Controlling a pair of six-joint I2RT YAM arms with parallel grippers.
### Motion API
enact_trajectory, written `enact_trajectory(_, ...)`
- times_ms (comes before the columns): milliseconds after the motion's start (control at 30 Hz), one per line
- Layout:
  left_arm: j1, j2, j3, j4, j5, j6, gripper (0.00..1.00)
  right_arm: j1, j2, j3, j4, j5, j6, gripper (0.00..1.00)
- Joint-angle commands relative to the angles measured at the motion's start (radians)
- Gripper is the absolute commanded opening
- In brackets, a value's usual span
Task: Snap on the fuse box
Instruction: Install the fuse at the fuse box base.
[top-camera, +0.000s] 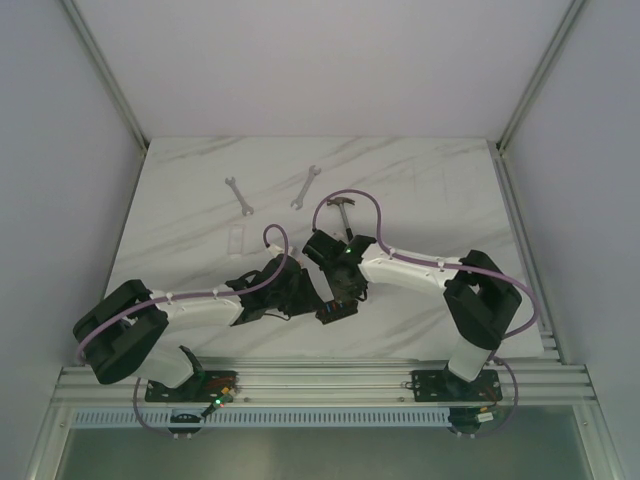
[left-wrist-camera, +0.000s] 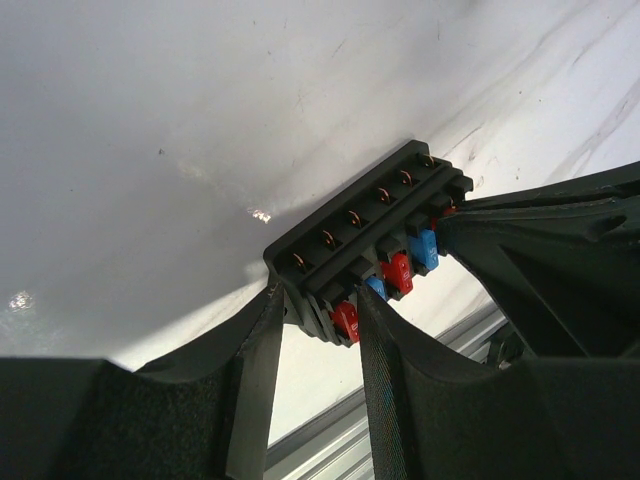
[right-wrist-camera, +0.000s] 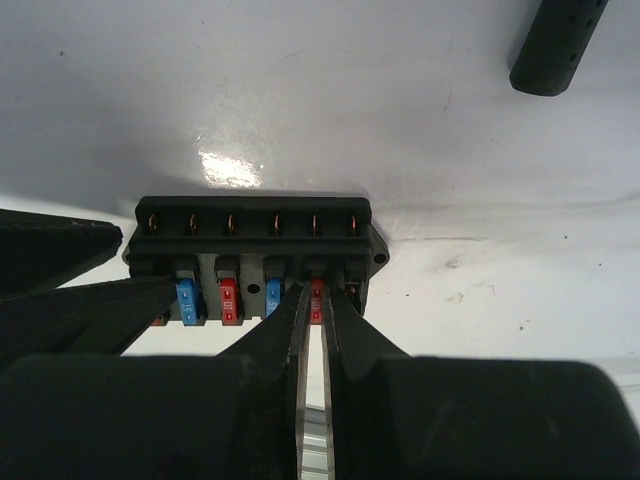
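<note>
While viewed from the top camera, the fuse box (top-camera: 336, 312) lies on the marble surface (top-camera: 450, 190) just below frame centre, between the two arms. The left gripper (top-camera: 316, 303) meets it from the left and the right gripper (top-camera: 347, 296) from above. Finger state is not readable in this view. One wrench (top-camera: 238, 195) and a second wrench (top-camera: 305, 187) lie at upper centre, with a hammer (top-camera: 343, 205) just right of them. All three are apart from the box.

Left wrist view: the box runs diagonally through frame centre, with red and blue fuses on its near face and copper terminals along the far edge. The left fingers (left-wrist-camera: 250, 380) clasp its lower-left end, one on each side, grasping the box. The right gripper's dark body enters from the right edge at the box's other end.

Right wrist view: the box sits level, centre left. The right fingers (right-wrist-camera: 280, 340) are clenched to a thin slit, tips pinching a red fuse (right-wrist-camera: 316, 288) near the right end of the row. The left fingers hold the box's left end at frame left. A black handle (right-wrist-camera: 560, 45) shows at upper right, apart from the box.
</note>
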Motion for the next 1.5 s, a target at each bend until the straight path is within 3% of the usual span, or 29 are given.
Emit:
enact_trajectory(0, -0.002, 0.003, -0.017, -0.014, -0.019, 0.013, 0.45, 0.011, 0.186, -0.136, 0.057, -0.070, -0.002, 0.00)
enact_trajectory(300, -0.002, 0.004, -0.019, -0.012, -0.027, 0.014, 0.45, 0.011, 0.294, -0.171, 0.136, -0.055, 0.002, 0.00)
enact_trajectory(567, -0.004, -0.120, -0.071, 0.030, -0.101, 0.091, 0.51, 0.002, 0.136, -0.045, 0.062, 0.006, -0.094, 0.00)
enact_trajectory(767, -0.039, -0.262, -0.183, 0.192, -0.186, 0.287, 0.66, -0.008, 0.070, 0.006, 0.039, 0.003, -0.157, 0.00)
enact_trajectory(933, -0.095, -0.315, -0.337, 0.483, -0.230, 0.468, 0.73, -0.011, 0.075, 0.019, 0.037, -0.009, -0.195, 0.03)
enact_trajectory(1000, -0.121, -0.303, -0.363, 0.548, -0.262, 0.538, 0.74, -0.011, 0.073, 0.024, 0.042, -0.011, -0.199, 0.08)
enact_trajectory(1067, -0.168, -0.279, -0.373, 0.601, -0.311, 0.621, 0.73, -0.011, 0.061, 0.032, 0.043, -0.024, -0.202, 0.20)
enact_trajectory(1267, -0.243, -0.191, -0.399, 0.797, -0.342, 0.713, 0.71, -0.012, 0.000, 0.057, 0.044, -0.081, -0.196, 0.36)
enact_trajectory(1467, -0.257, -0.077, -0.379, 0.891, -0.317, 0.771, 0.68, -0.029, -0.048, 0.046, 0.036, -0.087, -0.161, 0.42)
